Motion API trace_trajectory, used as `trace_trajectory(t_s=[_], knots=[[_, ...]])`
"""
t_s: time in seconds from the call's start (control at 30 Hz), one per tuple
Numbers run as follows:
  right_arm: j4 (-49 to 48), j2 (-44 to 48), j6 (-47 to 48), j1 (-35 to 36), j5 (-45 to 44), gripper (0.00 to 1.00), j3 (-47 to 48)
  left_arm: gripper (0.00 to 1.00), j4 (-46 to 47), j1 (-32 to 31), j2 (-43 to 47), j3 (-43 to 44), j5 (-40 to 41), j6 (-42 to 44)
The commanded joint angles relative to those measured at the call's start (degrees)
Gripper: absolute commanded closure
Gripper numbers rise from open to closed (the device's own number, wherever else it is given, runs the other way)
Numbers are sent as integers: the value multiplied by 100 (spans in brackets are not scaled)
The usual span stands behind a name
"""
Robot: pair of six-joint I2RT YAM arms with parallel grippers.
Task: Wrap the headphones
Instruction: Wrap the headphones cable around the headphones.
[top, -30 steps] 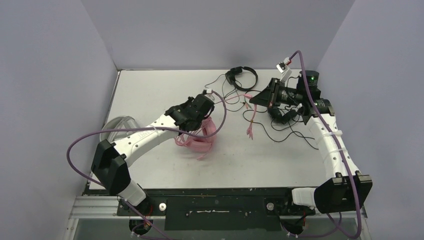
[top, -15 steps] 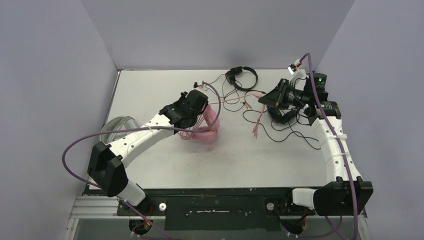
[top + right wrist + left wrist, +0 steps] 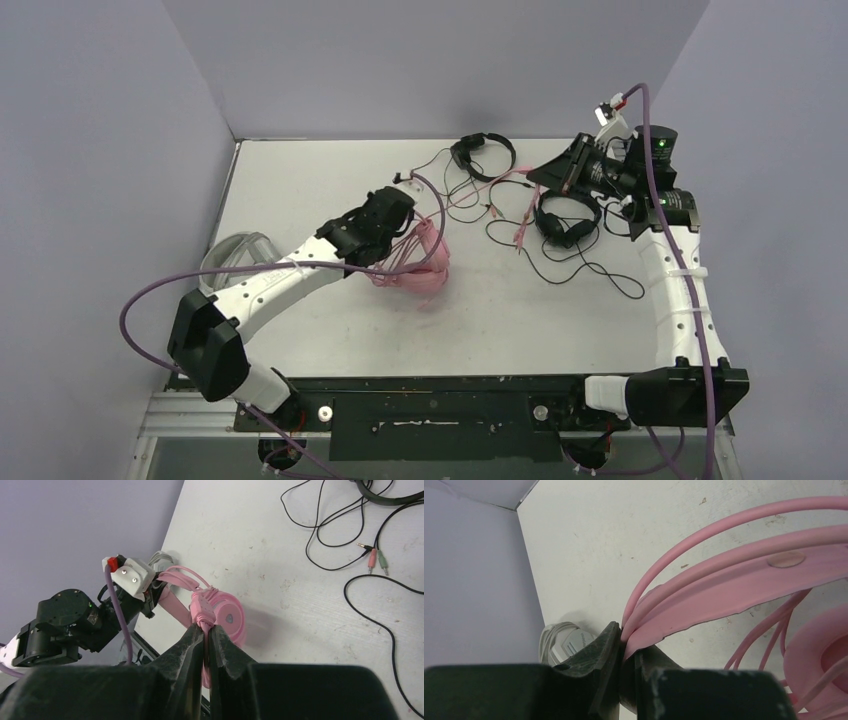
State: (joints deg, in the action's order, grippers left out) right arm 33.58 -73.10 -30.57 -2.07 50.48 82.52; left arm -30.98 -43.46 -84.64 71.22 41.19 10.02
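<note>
Moved since a second ago: the right gripper [image 3: 206, 632] has swung back toward the far right corner of the table [image 3: 320, 180]. This uncovers the near black headset [image 3: 565, 222] that it hung over. The left gripper [image 3: 623, 640] has barely moved, but the pink headset [image 3: 425, 270] has swung a little to the right.
White-grey headset [image 3: 238, 255]: lies at the table's left edge, partly under the left arm and well apart from the pink one. It has not shifted, though slightly more of it shows than before.
Left gripper: clamped on the pink headset's flat headband, with one round cable loop pinched in just beside the band.
Pink headset: left of the table's centre, hanging by its band from the left gripper with the ear cups lowest and several cable loops gathered around it. Whether the cups touch the table cannot be told.
Pink cable [image 3: 202, 611]: stretches from the pink headset across the middle of the table to the right gripper. Its plug end [image 3: 520, 233] dangles past the grip, farther back than a second ago.
Far black headset [image 3: 485, 157]: at the back of the table near the middle, where it was before, with thin black cord trailing toward the left.
Near black headset: flat on the table just in front of the right gripper, its black cords looping toward the near right.
Right gripper: pinched tight on the pink cable and raised above the table's far right.
</note>
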Motion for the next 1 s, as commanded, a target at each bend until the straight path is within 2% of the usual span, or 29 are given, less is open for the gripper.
trace_trajectory(t_s=[0.0,0.13,0.4,0.57,0.7,0.8,0.9,0.97], knots=[[-211,-26,-176,147,93,100,393,100,-169,114,-296,413,16,-346],[-149,-81,-276,709,-66,100,488,100,-425,115,-674,808,-115,-848],[-508,63,-711,1068,-72,100,375,100,-2590,705,-2215,2887,20,-3308],[-752,129,-879,1428,-191,100,84,100,-3250,752,-2852,3783,-161,-4351],[-859,144,-935,1951,-424,100,-137,100,-3475,794,-3042,4178,-350,-5018],[-947,152,-997,2374,-626,100,-413,100,-3318,973,-2991,4240,-819,-5335],[-1106,193,-1088,2832,-882,100,-771,100,-3067,1215,-2834,4168,-1249,-5611],[-1247,300,-1195,3261,-1139,100,-1220,100,-2840,1605,-2618,4076,-1749,-5888]])
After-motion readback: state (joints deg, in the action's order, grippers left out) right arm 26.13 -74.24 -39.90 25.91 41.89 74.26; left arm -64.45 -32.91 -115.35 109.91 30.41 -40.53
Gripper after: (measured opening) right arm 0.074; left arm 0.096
